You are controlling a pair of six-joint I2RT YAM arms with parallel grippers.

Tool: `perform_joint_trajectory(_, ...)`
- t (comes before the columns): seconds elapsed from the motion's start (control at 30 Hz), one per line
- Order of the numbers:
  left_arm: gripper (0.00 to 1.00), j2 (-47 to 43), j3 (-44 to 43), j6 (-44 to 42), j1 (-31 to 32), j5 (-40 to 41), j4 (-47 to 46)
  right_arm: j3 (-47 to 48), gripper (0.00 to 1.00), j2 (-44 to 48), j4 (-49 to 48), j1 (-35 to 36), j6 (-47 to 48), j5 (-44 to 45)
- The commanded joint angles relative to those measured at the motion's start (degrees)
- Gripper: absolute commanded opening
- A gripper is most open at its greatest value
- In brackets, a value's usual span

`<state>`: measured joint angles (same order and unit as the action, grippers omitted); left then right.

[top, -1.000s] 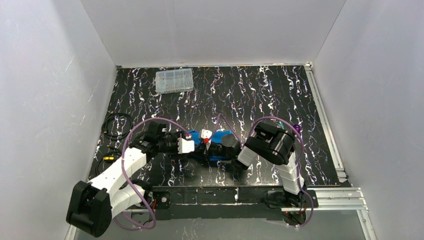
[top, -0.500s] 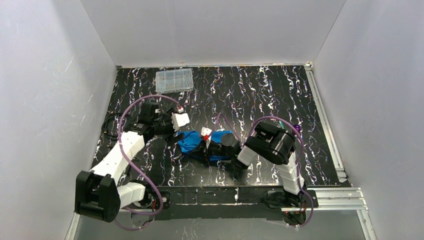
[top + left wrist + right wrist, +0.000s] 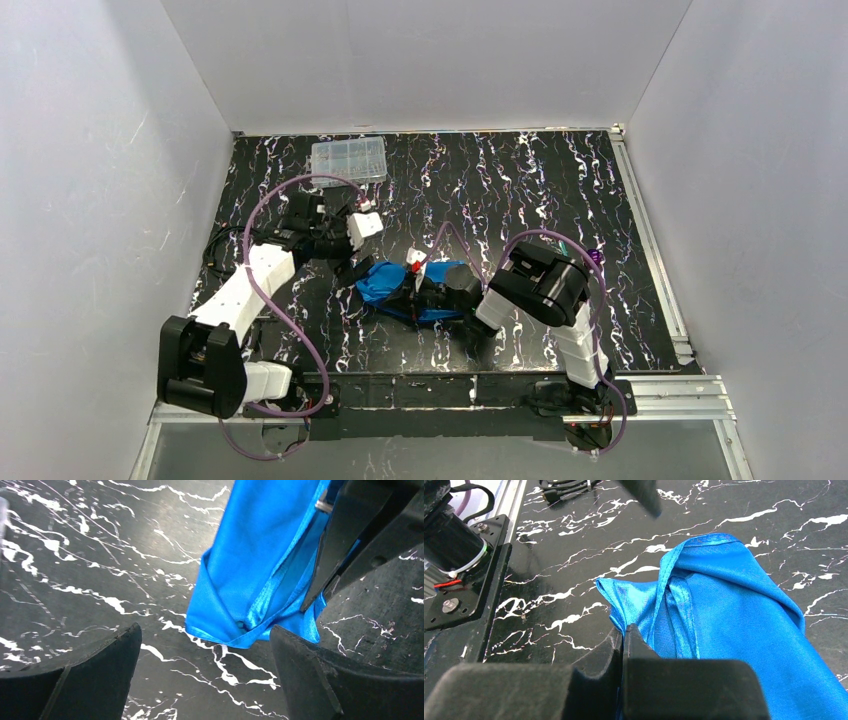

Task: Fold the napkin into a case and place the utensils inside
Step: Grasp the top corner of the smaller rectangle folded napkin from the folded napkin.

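Observation:
The bright blue napkin (image 3: 385, 283) lies in a rumpled, loosely folded bundle on the black marbled table, left of centre. My right gripper (image 3: 414, 292) is shut on the napkin's near edge, its fingertips (image 3: 625, 630) pinching a fold of the cloth (image 3: 724, 605). My left gripper (image 3: 352, 266) hangs open just up-left of the bundle. Only table shows between its fingers, and the napkin's corner (image 3: 235, 625) lies just beyond them. Small purple and green pieces (image 3: 592, 256), apparently the utensils, lie to the right of the right arm.
A clear plastic compartment box (image 3: 348, 160) stands at the back left. Black cables (image 3: 232, 250) coil at the table's left edge. An aluminium rail (image 3: 655, 250) runs along the right side, and the arm bases' plate (image 3: 450, 390) along the near edge.
My left gripper has opened wide, let go of the napkin and drawn back up and to the left. The right gripper has stayed shut on the cloth.

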<state>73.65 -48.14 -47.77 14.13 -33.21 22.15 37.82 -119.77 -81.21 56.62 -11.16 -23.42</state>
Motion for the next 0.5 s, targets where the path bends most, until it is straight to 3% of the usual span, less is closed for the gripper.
perform_joint_trajectory(0.0,0.98,-0.01,-6.47,2.63,-0.34,-0.90,7.72,1.16,0.01,-1.28,-4.84,-0.23,-1.27,-1.45)
perform_joint_trajectory(0.13,0.98,3.72,-10.42,-6.46,-0.38,-5.67,17.66,0.62,0.01,-0.80,-4.72,-0.26,-1.36,-1.25)
perform_joint_trajectory(0.23,0.98,3.27,-7.49,-5.37,0.13,-7.11,13.08,0.54,0.01,-0.33,-4.13,-0.26,-1.42,-0.94)
perform_joint_trajectory(0.33,0.97,2.65,-2.52,-3.44,2.05,-3.51,5.17,0.92,0.01,0.03,-3.02,-0.29,-1.49,-0.88)
perform_joint_trajectory(0.47,0.88,2.69,2.81,0.03,4.35,1.05,-4.28,1.11,0.01,0.20,-2.04,-0.33,-1.43,-0.56)
